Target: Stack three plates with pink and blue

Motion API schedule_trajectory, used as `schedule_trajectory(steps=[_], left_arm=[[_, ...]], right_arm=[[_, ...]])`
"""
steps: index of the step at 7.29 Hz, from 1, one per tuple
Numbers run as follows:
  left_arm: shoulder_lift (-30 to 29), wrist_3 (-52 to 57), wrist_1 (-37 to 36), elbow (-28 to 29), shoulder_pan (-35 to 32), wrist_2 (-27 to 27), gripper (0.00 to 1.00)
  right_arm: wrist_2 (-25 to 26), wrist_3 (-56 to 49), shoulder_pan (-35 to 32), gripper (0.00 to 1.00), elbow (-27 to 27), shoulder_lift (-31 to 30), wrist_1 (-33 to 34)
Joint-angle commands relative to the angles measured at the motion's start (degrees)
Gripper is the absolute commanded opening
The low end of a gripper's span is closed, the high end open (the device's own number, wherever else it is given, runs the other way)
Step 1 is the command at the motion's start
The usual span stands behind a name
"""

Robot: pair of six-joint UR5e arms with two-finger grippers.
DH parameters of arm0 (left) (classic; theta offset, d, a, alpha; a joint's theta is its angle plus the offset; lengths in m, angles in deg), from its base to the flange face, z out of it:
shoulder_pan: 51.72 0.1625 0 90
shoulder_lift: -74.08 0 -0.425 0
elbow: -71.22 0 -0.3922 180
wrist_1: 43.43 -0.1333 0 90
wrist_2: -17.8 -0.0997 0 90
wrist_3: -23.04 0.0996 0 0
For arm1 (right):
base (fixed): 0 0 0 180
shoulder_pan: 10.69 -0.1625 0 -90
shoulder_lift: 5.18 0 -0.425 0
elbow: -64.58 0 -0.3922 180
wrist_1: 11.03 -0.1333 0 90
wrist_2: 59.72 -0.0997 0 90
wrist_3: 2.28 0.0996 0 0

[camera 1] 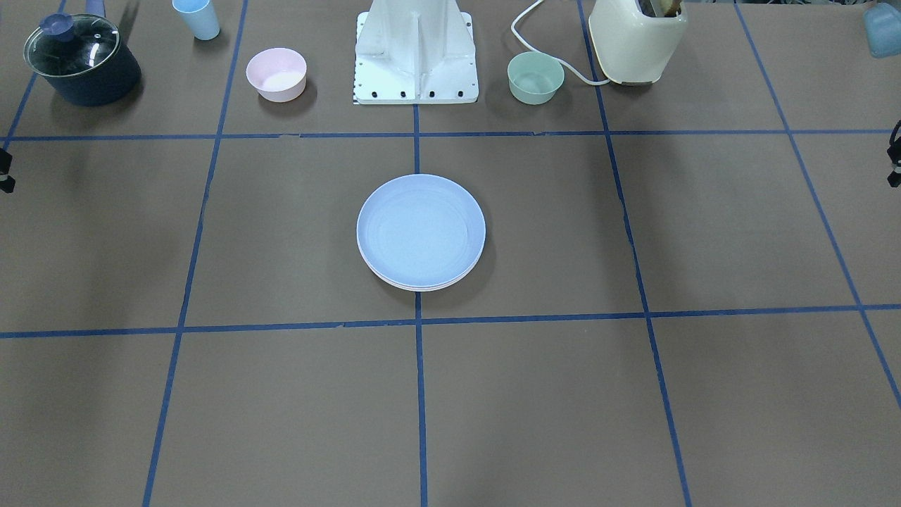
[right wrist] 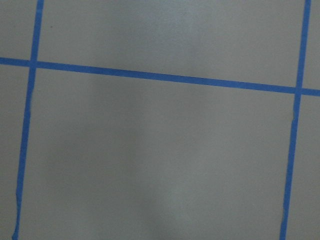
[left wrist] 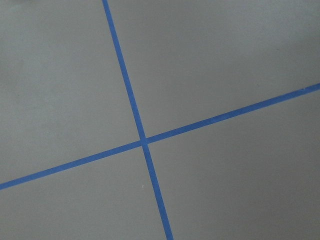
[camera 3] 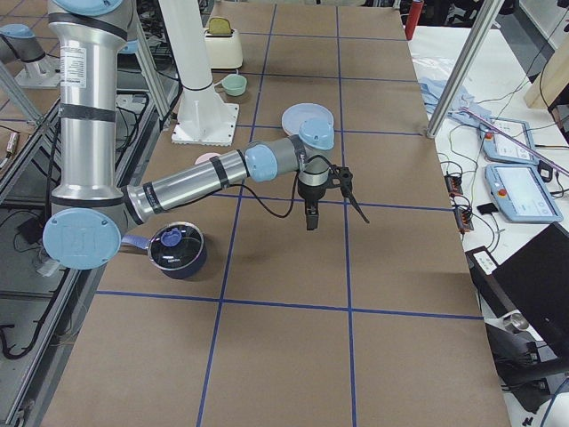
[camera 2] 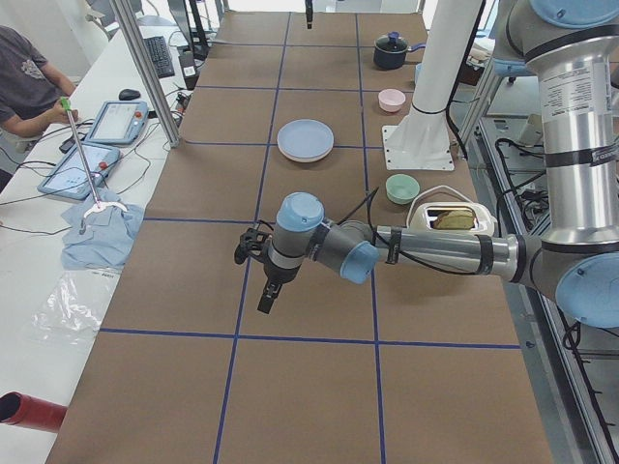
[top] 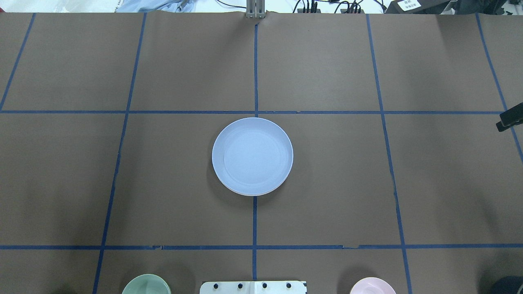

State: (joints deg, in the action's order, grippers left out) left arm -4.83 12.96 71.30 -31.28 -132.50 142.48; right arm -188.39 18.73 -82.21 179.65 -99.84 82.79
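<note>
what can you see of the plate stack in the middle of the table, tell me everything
The plate stack sits flat in the middle of the table, straddling the blue centre tape line. On top is a pale blue plate: round, shallow, with a raised rim, matte and plastic-looking, empty. In the front-facing view paler rims peek out under its near edge, neatly aligned; their colours are hard to tell. Only the table touches the stack.

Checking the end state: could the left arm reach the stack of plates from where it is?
Probably yes. The left gripper hangs above the table, and nothing stands between it and the plate stack at the centre.
</note>
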Motion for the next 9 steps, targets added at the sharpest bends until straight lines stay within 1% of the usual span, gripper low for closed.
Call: schedule_trajectory(steps=[1, 2, 3, 4, 5, 6, 7, 8, 9], left_arm=[[0.6, -0.4, -0.7, 2.9, -0.3, 0.5, 1.00], [0.2, -0.4, -4.5, 2.2, -0.4, 0.7, 1.00], [-1.1, 1.3, -10.2, 2.0, -2.2, 2.1, 1.00], [-1.9, 5.8, -13.6, 2.0, -3.4, 2.2, 1.00], [-2.4, 8.1, -16.1, 1.9, -4.7, 2.3, 1.00], [-2.5, 10.3, -17.9, 1.7, -6.1, 2.3, 1.00], [-2.9, 13.7, -20.7, 1.0, -6.8, 3.9, 1.00], [-2.9, 15.7, -22.2, 0.6, -6.8, 5.4, 1.00], [-2.8, 15.8, -22.2, 0.6, -7.1, 5.6, 1.00]], right_arm=[[0.1, -0.4, -1.4, 1.00, -2.7, -2.6, 0.0], [0.2, -0.4, -3.2, 1.00, -3.6, -2.5, 0.0], [-0.1, -0.4, -5.4, 1.00, -5.5, -1.8, 0.0], [-0.5, -1.1, -7.6, 1.00, -6.8, -1.7, 0.0], [-1.0, -2.6, -9.1, 1.00, -7.0, -1.8, 0.1], [-2.9, -5.0, -10.9, 1.00, -8.2, -2.1, 0.1], [-6.6, -11.6, -14.2, 1.00, -11.7, -2.1, 0.0], [-7.5, -18.1, -16.6, 1.00, -14.7, -2.1, 0.0], [-7.1, -18.9, -16.9, 1.00, -15.3, -2.3, 0.0]])
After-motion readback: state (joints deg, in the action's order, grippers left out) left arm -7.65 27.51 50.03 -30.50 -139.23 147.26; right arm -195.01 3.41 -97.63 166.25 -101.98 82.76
